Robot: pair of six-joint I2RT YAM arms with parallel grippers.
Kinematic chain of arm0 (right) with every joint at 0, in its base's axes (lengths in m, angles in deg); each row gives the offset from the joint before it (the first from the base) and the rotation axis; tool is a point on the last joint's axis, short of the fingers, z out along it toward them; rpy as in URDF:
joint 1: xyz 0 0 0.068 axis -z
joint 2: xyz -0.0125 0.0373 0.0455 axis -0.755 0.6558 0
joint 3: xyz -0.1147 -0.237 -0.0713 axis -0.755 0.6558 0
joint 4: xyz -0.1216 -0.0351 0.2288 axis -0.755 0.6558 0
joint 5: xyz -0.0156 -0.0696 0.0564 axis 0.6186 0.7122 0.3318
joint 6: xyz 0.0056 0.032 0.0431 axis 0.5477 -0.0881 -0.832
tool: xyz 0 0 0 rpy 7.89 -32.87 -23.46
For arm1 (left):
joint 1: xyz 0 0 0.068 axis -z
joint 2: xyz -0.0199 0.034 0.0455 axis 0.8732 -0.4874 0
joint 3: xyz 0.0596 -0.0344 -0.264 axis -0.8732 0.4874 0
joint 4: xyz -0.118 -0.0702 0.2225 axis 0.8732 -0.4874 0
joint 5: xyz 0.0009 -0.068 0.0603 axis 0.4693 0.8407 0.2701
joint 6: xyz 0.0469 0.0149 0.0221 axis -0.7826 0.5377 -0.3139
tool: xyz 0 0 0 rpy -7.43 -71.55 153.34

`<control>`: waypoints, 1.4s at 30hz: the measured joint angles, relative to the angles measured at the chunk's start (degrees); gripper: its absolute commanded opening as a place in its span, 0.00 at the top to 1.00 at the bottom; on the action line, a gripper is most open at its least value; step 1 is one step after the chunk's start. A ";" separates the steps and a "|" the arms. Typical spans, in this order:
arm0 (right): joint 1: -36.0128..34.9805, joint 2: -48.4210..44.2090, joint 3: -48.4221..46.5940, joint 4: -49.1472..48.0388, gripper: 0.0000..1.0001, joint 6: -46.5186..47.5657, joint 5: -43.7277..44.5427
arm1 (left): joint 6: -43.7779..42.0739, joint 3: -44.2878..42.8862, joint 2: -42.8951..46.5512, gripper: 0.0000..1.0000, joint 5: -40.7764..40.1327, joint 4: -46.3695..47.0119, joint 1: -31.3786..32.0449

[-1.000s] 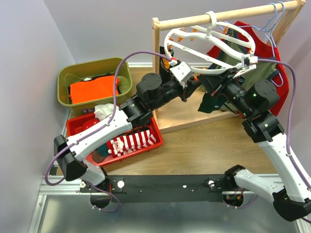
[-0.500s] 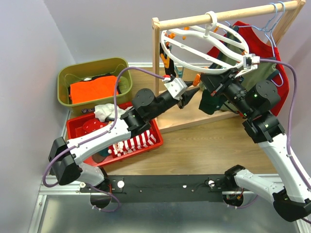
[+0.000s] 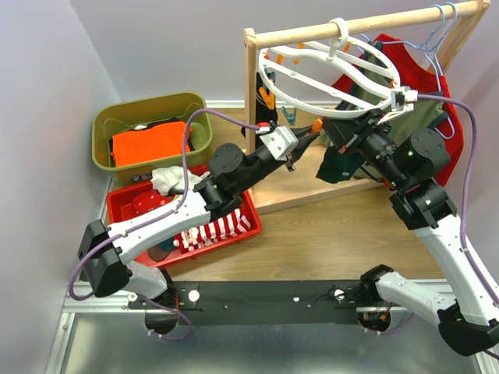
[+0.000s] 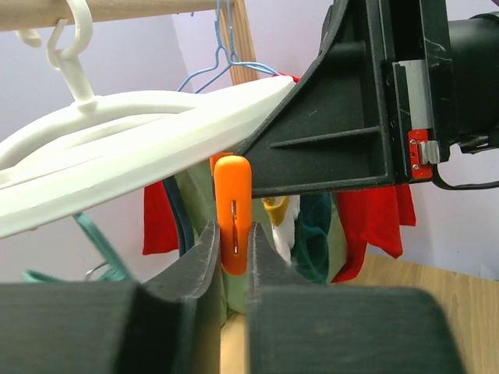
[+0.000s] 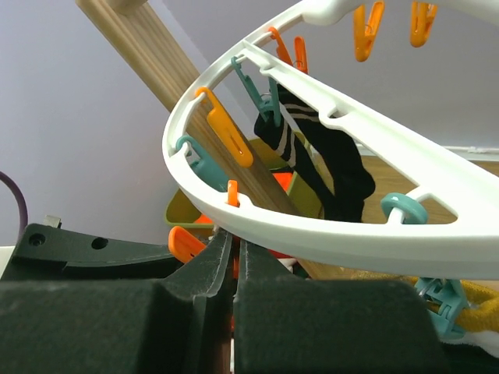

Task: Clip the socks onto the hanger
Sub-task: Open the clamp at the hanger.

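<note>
The white ring hanger (image 3: 327,74) hangs by its hook from the wooden rod. My left gripper (image 3: 304,142) reaches up under its near rim and is shut on a dangling orange clip (image 4: 232,214), with one finger on each side of it. My right gripper (image 3: 337,131) is right beside it under the rim (image 5: 327,234), jaws closed on something orange, apparently a clip. A dark teal sock (image 3: 335,164) hangs below the right gripper. A black striped sock (image 5: 323,160) hangs from a teal clip at the ring's far side. A red-and-white striped sock (image 3: 209,227) lies in the red basket.
A wooden rack (image 3: 251,86) carries the hanger. Red and olive shirts (image 3: 437,109) hang on thin blue hangers at the right. A green bin (image 3: 109,152) holds an orange garment. A red basket (image 3: 121,204) holds more socks at the left.
My left gripper has barely moved. The ring shifted slightly to the left. The right arm has stayed put.
</note>
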 measured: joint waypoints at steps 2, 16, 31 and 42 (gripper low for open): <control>-0.02 -0.04 -0.02 0.09 0.75 -0.04 0.09 | 0.00 0.02 -0.04 1.00 -0.02 0.13 0.07; 0.07 -1.36 -7.15 11.82 0.31 6.64 0.63 | -0.07 0.31 -0.15 1.00 -0.04 1.01 0.48; 0.26 1.05 -7.89 12.79 0.30 8.55 -5.35 | 2.86 0.31 -0.52 1.00 -0.79 0.72 1.03; 0.31 1.70 -7.82 12.79 0.45 7.54 -5.18 | 3.21 0.17 -2.05 1.00 -3.13 1.81 2.64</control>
